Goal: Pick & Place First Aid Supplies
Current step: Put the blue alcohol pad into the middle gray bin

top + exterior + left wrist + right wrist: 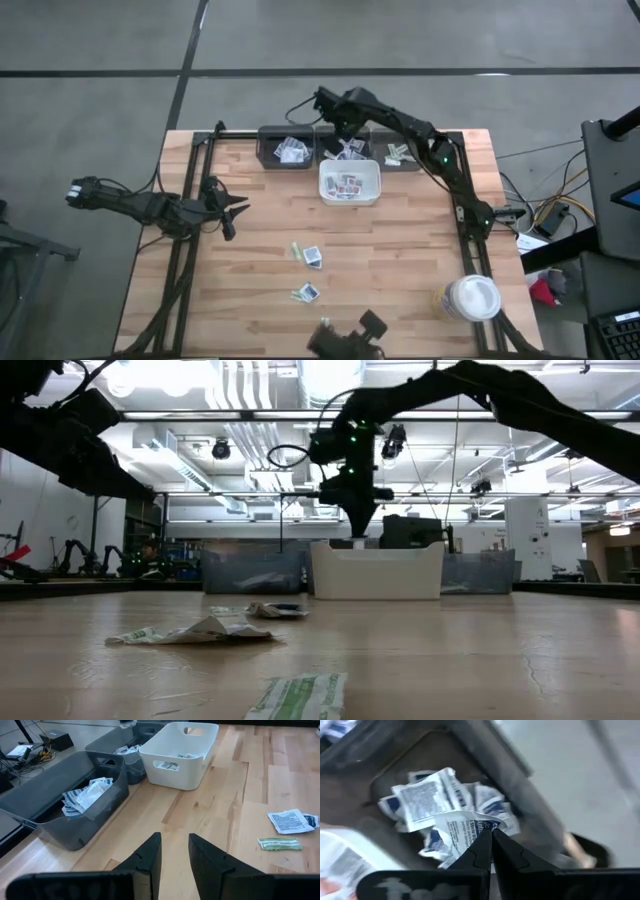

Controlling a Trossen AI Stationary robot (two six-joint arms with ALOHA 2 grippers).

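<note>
Over the middle grey bin (350,152) at the table's far edge, the right gripper (491,836) has its fingers pinched fully together on the edge of a white packet with blue print (462,832), hanging just above the pile of similar packets (425,800) already in that bin. Looks like mid-drop, not released yet.

Left gripper (174,851) is parked well above bare wood on the table's left side, fingers a small gap apart, nothing between them.

Sorted so far, as far as visible:
- left grey bin (285,150): blue-striped packets inside
- middle grey bin: several blue-print packets
- right grey bin (402,155): a couple of pale/greenish strips
- white tray (372,187) just in front of the bins: red-print packets

Left on the open table:
- greenish strip (297,250) next to a blue-print packet (313,257), mid-table
- second greenish strip plus packet pair (307,293) nearer the front edge
- third greenish strip at the front edge

Round white-lidded jar (470,298) sits at the front right, clear of the work.

My read: most of the job is done; this packet needs releasing, then roughly six loose pieces remain.
</note>
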